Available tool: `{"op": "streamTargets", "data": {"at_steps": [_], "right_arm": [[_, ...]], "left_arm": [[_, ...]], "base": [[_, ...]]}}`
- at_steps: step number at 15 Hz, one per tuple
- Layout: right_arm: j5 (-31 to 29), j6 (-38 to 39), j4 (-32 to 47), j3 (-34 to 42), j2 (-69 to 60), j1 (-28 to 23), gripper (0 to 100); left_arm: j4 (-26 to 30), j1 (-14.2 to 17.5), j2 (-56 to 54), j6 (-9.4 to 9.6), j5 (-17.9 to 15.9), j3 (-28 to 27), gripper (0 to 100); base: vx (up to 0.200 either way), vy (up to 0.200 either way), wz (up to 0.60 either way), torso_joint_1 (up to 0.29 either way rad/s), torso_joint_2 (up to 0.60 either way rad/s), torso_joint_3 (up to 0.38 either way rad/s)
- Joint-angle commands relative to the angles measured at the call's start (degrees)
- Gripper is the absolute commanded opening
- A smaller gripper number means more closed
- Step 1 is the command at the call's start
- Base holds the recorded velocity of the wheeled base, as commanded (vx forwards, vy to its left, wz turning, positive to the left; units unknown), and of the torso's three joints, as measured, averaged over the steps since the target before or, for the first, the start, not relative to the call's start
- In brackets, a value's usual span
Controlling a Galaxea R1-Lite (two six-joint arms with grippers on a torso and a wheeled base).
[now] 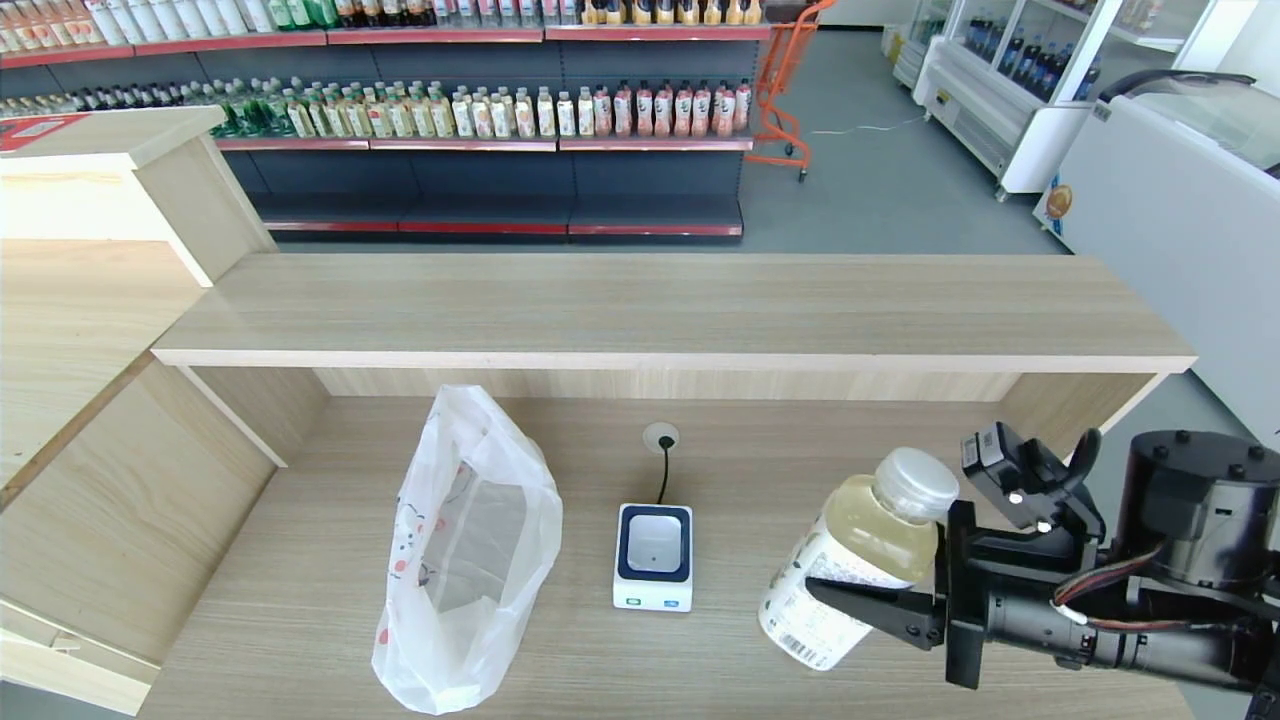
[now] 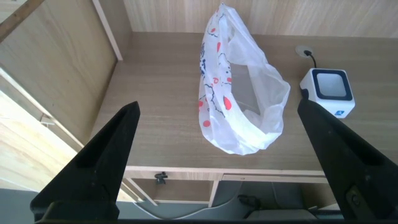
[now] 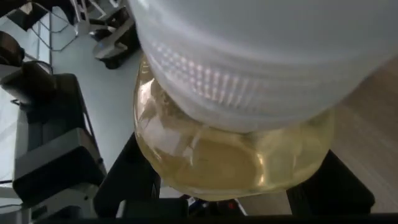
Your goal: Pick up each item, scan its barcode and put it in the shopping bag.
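Observation:
My right gripper (image 1: pixel 905 580) is shut on a bottle (image 1: pixel 858 555) of pale yellow drink with a white cap and a white label. It holds the bottle tilted above the right side of the counter, the barcode near its lower end. In the right wrist view the bottle (image 3: pixel 236 155) sits between the two dark fingers (image 3: pixel 127 186). The white and blue barcode scanner (image 1: pixel 654 557) lies to the bottle's left. The white plastic shopping bag (image 1: pixel 460 555) stands open further left. My left gripper (image 2: pixel 217 158) is open, raised over the counter's near edge with the bag (image 2: pixel 239 93) and the scanner (image 2: pixel 329 90) beyond it.
A raised wooden ledge (image 1: pixel 670 310) runs along the counter's far side, with a side wall (image 1: pixel 130 500) on the left. The scanner's black cable goes to a grommet (image 1: pixel 661 437) behind it. Store shelves of bottles and white freezers stand in the background.

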Motion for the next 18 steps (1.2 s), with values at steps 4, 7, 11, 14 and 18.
{"op": "streamTargets", "data": {"at_steps": [4, 7, 11, 14, 18], "right_arm": [[-11.3, -19.4, 0.0, 1.5, -2.0, -6.9, 0], [-14.3, -31.8, -6.3, 4.2, -2.4, -10.1, 0], [-14.0, -41.5, -11.6, 11.9, -3.6, -10.2, 0], [-12.8, -43.2, -12.0, 12.7, -6.8, -10.1, 0], [-12.6, -42.7, -11.8, 15.0, -8.3, -10.1, 0]], "left_arm": [[0.0, 0.0, 0.0, -0.02, 0.0, 0.0, 100], [0.0, 0.0, 0.0, -0.02, 0.0, 0.0, 100], [0.0, 0.0, 0.0, -0.02, 0.0, 0.0, 100], [0.1, 0.0, 0.0, 0.25, 0.0, 0.0, 100], [0.1, 0.0, 0.0, 0.16, 0.0, 0.0, 100]], "base": [[0.000, 0.000, 0.00, 0.000, 0.00, 0.000], [0.000, 0.000, 0.00, 0.000, 0.00, 0.000], [0.000, 0.000, 0.00, 0.000, 0.00, 0.000], [0.000, 0.000, 0.00, 0.000, 0.00, 0.000], [0.000, 0.000, 0.00, 0.000, 0.00, 0.000]]}}
